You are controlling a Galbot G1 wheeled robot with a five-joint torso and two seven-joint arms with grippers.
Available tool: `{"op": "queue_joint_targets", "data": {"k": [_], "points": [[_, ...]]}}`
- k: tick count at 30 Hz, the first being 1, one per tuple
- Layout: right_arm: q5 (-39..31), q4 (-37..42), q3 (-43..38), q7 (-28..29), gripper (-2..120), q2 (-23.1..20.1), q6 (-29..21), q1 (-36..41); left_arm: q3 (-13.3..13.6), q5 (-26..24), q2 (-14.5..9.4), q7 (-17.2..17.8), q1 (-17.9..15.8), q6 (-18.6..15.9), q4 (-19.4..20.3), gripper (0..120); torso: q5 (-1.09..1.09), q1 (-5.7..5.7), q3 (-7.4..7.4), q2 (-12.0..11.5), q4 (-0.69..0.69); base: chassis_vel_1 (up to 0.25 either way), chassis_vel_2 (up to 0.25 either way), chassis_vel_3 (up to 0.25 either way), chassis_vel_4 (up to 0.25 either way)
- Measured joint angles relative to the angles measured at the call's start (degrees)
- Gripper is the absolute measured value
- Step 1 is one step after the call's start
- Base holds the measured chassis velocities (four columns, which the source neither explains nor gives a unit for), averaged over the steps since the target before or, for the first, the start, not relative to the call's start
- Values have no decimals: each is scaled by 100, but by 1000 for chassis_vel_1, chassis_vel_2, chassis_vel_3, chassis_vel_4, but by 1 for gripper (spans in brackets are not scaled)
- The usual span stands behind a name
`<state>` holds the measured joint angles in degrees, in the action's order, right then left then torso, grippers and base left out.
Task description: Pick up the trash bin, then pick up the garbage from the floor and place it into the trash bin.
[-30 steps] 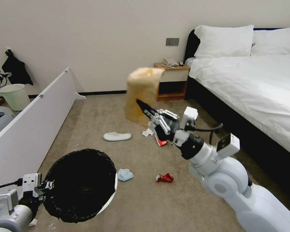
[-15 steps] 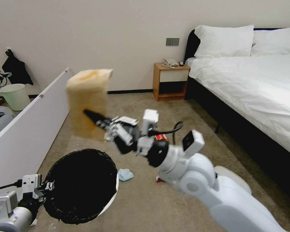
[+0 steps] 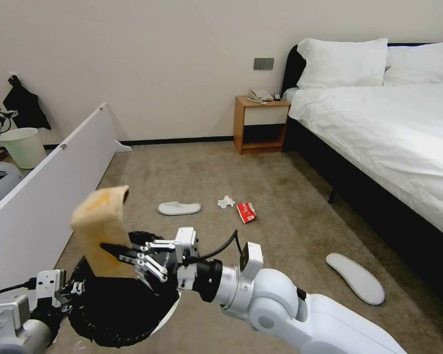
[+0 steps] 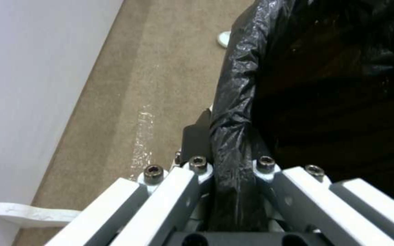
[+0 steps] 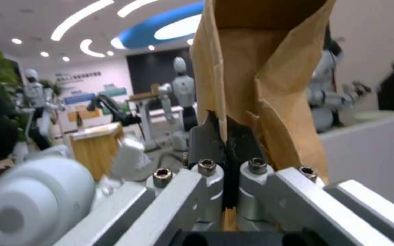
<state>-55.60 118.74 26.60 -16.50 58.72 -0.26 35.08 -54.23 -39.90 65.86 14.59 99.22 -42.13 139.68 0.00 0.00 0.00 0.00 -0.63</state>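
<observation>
Your right gripper (image 3: pixel 114 248) was clamped on a brown paper bag (image 3: pixel 102 230), holding it upright just above the bin (image 3: pixel 118 305) mouth. Your left gripper (image 4: pixel 226 160) was pinching the bin's black-lined rim, the bin held up off the carpet (image 3: pixel 280 196) beside the white board (image 3: pixel 44 196).

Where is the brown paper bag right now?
The crumpled brown paper bag hangs in the right claw, low on the head view's left, just over the black-lined white trash bin.
</observation>
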Motion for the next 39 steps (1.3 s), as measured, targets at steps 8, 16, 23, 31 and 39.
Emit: {"op": "queue_joint_targets", "data": {"k": [8, 16, 23, 31, 39], "points": [[218, -143, -51, 21, 0, -145, -1, 246, -22, -56, -27, 2, 48, 0, 36, 3, 0, 0, 0, 0, 1, 0, 0, 0, 0], [293, -189, -13, 59, 0, -130, 4, 346, 1, -101, -8, 12, 124, 0, 83, 3, 0, 0, 0, 0, 0, 0, 0, 0, 0], [529, -318, 163, 236, 17, 19, -70, 307, 39, -147, 6, 46, 110, 0, 112, 3, 0, 0, 0, 0, 2, 0, 0, 0, 0], [646, -170, 211, 489, 44, -18, -622, 212, 36, -172, 8, 49, 92, -1, 114, 3, 0, 0, 0, 0, 0, 0, 0, 0, 0], [515, -95, 220, 561, 77, 15, -862, 206, 43, -189, 21, 54, 101, -1, 153, 3, 0, 0, 0, 0, 1, 0, 0, 0, 0]]}}
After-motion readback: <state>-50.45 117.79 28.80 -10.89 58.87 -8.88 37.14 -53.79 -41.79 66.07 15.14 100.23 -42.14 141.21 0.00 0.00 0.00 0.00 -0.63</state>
